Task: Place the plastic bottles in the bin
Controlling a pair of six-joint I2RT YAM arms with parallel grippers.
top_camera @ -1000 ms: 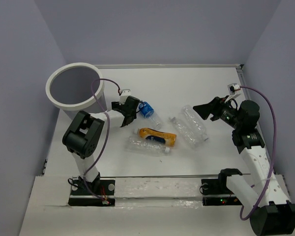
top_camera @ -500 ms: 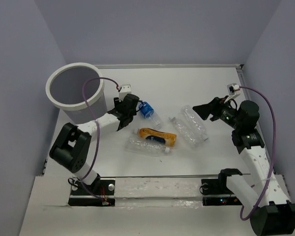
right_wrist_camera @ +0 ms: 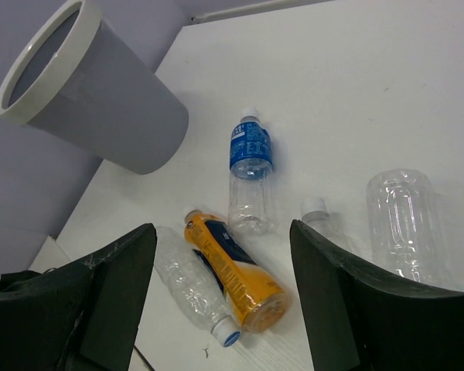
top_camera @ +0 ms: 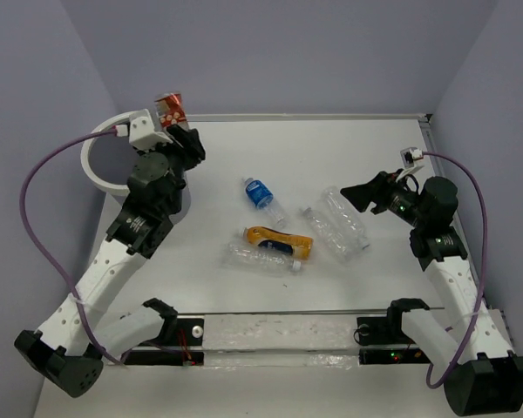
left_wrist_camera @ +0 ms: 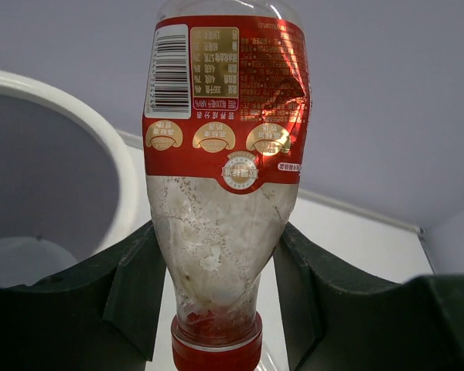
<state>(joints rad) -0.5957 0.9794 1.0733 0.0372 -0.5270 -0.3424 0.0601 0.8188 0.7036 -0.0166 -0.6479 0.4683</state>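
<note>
White surface [top_camera: 375, 157] carried the orange bottle [top_camera: 279, 241] and others. Left claw [top_camera: 179, 139] clamped a red-labelled bottle [top_camera: 169, 108] beside the bin [top_camera: 91, 165] rim. Right claw [top_camera: 363, 193] spread wide, empty. Drop step, probably; next: shift over the mouth, release.

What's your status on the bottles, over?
Left gripper shut on red-labelled bottle, by bin rim. Right gripper open, empty. Orange bottle, others on table. Nothing blocking bin.
</note>
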